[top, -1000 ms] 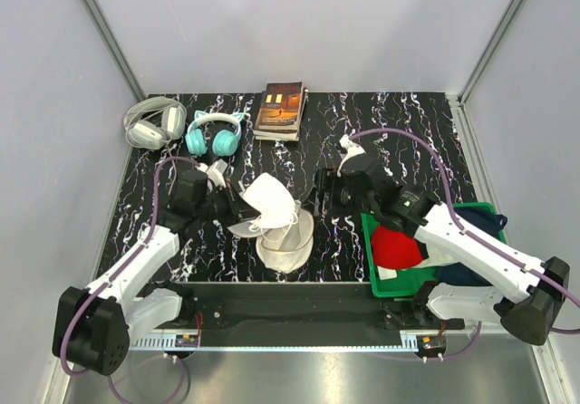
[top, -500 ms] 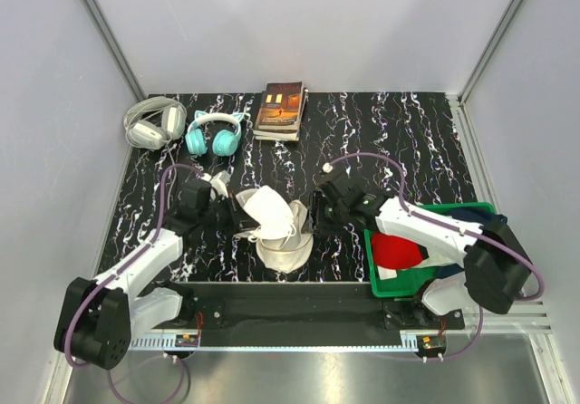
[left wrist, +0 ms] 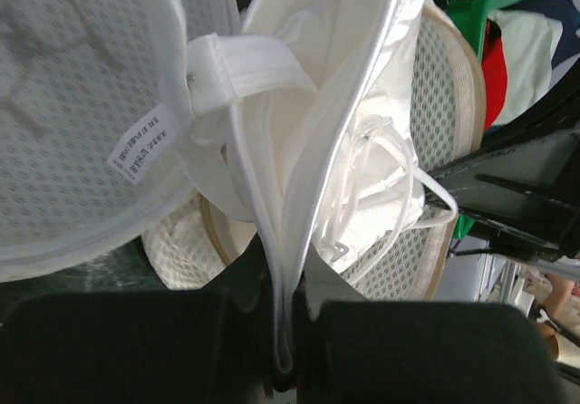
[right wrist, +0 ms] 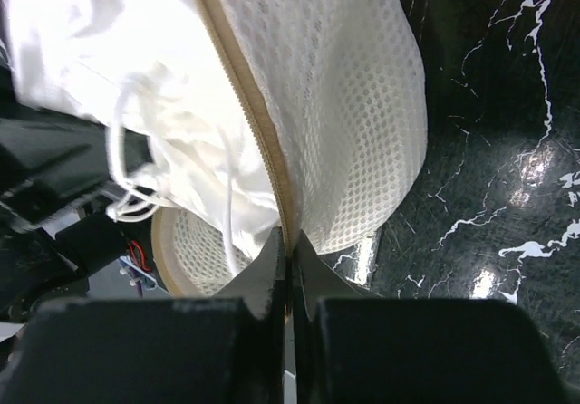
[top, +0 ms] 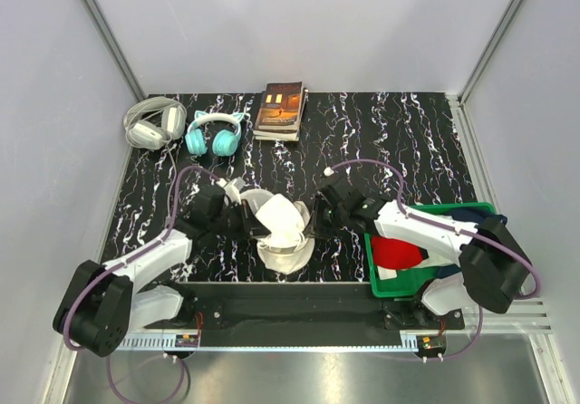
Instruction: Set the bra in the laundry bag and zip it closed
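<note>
One bra (top: 276,214) sits half inside one open laundry bag (top: 285,257), mid-bench (top: 408,141) near the front edge. The left gripper (left wrist: 285,327) pinches the bra's edge and the right gripper (right wrist: 288,273) pinches the bag's rim. Two headphones (top: 154,121) and a stack of books lie along the far edge.

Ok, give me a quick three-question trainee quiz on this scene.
1. True or false: the right gripper pinches the bag at its zip rim.
2. What does the left gripper hold? A) bra B) bag C) nothing
3. Fill in: the red cloth lies in the ___ bin.
Key: 1 true; 2 A; 3 green.
</note>
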Motion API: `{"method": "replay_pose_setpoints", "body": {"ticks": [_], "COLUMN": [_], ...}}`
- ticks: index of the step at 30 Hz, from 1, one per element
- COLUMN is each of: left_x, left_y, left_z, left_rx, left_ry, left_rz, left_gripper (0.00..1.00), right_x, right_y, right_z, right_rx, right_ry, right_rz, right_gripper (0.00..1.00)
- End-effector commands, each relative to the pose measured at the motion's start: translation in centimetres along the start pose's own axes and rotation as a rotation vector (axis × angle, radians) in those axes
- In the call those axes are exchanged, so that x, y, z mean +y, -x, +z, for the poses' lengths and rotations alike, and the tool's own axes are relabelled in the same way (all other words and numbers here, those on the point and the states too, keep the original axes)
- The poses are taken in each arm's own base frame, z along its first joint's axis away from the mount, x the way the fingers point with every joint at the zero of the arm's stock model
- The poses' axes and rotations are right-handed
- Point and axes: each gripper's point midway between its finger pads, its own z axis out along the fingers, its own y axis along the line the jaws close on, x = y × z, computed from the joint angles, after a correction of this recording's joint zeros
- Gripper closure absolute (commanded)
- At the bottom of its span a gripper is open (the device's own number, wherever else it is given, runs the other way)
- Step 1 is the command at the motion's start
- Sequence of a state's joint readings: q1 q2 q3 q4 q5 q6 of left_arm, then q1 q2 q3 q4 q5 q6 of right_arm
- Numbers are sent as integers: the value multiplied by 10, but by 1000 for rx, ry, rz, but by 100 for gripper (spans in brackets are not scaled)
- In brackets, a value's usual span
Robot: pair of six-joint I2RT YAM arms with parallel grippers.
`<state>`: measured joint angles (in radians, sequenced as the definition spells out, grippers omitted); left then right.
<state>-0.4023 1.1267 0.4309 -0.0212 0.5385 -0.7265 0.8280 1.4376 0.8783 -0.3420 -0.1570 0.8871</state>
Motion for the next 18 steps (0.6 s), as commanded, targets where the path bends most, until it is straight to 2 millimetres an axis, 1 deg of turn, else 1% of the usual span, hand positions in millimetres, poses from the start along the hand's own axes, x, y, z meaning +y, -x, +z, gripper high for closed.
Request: {"method": "replay_pose_setpoints", "body": {"ticks": [1, 2, 3, 5, 6, 7, 8, 13, 15, 16, 17, 18], "left_x": [-15, -17, -13, -14, -10, -10, -5, 9, 9, 9, 9, 9], "left_y": [-6, -13, -16, -23, -25, -25, -30, -35, -32, -32, -31, -31], "left_z": [10, 12, 15, 19, 22, 24, 28, 33, 32, 32, 31, 29], "left_rx": [-16, 1, 2, 10, 15, 17, 40, 44, 36, 39, 40, 44], "left_ry": [-42, -40, -22, -30, -11, -11, 5, 52, 57, 62, 69, 78], "left_rz": [31, 34, 21, 27, 12, 10, -10, -32, -25, -21, -14, -17], "left_gripper": [100, 100, 100, 100, 100, 100, 100, 100, 100, 98, 86, 79], "right_x": [15, 16, 17, 20, 22, 21, 21, 17, 14, 14, 12, 12], "right_y": [12, 14, 15, 17, 17, 17, 17, 13, 11, 11, 10, 10], "right_z": [-13, -14, -14, -16, -16, -16, -15, -17, -17, -17, -16, -17], "right_rx": [-57, -62, -65, -69, -67, -65, -65, -64, -59, -61, -58, -57], "right_ry": [57, 59, 62, 67, 72, 70, 70, 65, 61, 63, 56, 57], "right_rz": [36, 35, 36, 36, 36, 33, 33, 34, 35, 30, 31, 28], "right_gripper": [100, 100, 100, 100, 100, 100, 100, 100, 100, 100, 100, 100]}}
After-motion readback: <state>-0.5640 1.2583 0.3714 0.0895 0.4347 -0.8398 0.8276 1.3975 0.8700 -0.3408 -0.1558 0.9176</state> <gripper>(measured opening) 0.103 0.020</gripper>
